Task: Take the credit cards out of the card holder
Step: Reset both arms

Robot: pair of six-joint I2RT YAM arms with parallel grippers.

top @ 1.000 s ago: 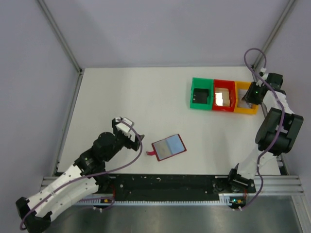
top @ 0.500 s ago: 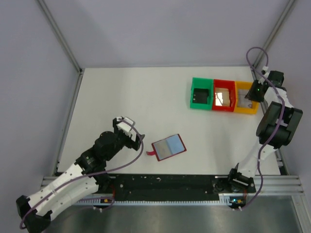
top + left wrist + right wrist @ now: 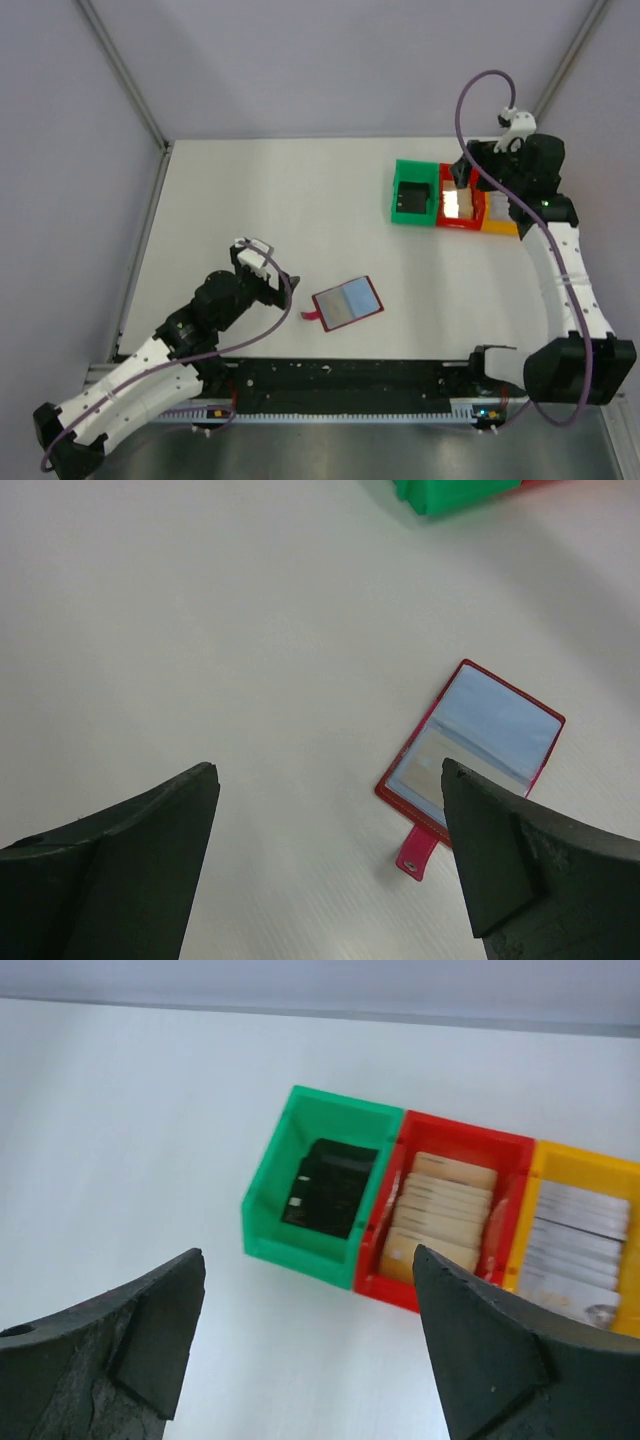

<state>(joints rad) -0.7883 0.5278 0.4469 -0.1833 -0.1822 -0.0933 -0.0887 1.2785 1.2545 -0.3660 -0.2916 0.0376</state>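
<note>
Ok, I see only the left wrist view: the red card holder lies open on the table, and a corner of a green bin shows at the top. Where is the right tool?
Observer: The right tool hangs at the far right of the table, above a row of three bins, open, with nothing between its fingers.
Operator: What is inside the bins?
Observer: The green bin holds dark cards, the red bin tan cards, the yellow bin pale grey cards.
Operator: And where on the table is the holder?
Observer: The card holder lies near the front edge, to the right of the left tool and apart from it.
</note>
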